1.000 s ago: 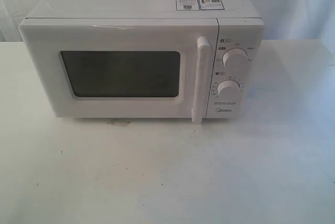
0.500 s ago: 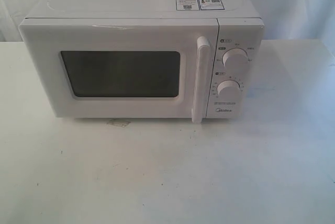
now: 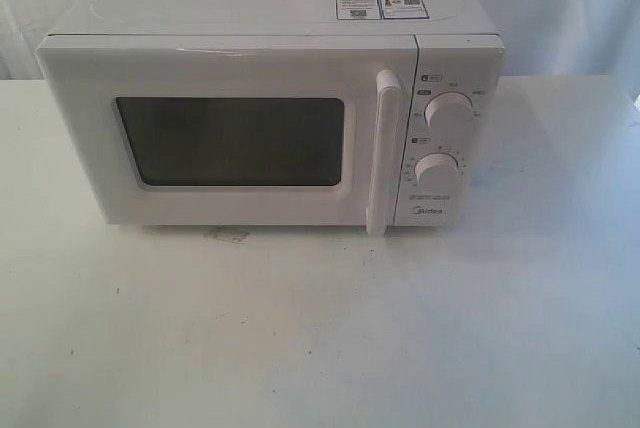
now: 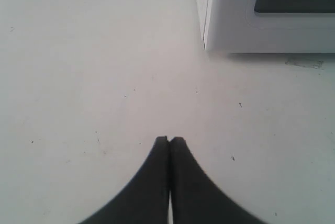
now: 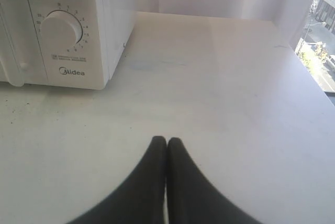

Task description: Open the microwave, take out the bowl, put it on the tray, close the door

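The white Midea microwave [image 3: 270, 118] stands on the white table, its door [image 3: 230, 133] shut, with a dark window and a tall white bar handle [image 3: 383, 153]. Two round knobs [image 3: 448, 113] sit on its right panel. The bowl is hidden and no tray shows. Neither arm appears in the exterior view. My left gripper [image 4: 169, 139] is shut and empty above bare table, near the microwave's left front corner [image 4: 209, 35]. My right gripper [image 5: 166, 140] is shut and empty above the table, off the microwave's right front corner [image 5: 107, 72].
White table [image 3: 320, 328] stretches in front of and to the right of the microwave. A small stain [image 3: 226, 235] lies under the door's front edge. White curtain hangs behind, and a window [image 5: 322, 51] lies past the table's right edge.
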Robot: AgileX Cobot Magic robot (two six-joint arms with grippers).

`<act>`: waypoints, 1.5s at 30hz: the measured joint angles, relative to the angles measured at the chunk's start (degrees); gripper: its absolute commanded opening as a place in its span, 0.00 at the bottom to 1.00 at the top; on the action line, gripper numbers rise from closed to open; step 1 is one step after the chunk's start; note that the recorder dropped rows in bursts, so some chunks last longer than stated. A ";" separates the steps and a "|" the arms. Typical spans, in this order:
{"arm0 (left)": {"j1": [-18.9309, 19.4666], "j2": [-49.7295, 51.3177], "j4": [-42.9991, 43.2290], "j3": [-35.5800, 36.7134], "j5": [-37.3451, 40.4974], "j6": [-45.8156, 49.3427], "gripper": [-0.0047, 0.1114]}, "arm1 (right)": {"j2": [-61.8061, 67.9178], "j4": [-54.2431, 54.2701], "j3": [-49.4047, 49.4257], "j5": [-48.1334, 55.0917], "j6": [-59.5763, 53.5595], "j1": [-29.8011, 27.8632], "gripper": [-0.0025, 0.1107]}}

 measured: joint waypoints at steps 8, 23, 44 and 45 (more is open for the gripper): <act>0.00 0.00 0.00 0.00 0.00 0.00 0.04 | 0.00 0.00 0.00 0.00 0.00 0.00 0.02; 0.00 0.00 0.00 0.00 0.00 0.00 0.04 | 0.00 -0.48 0.00 -33.26 0.30 0.00 0.02; 0.00 0.00 0.00 0.00 0.00 0.00 0.04 | 8.60 -0.48 -27.84 -9.50 -2.25 0.00 0.02; 0.00 0.00 0.00 0.00 0.00 0.00 0.04 | 10.11 -0.48 -28.01 -6.75 -2.25 0.00 0.02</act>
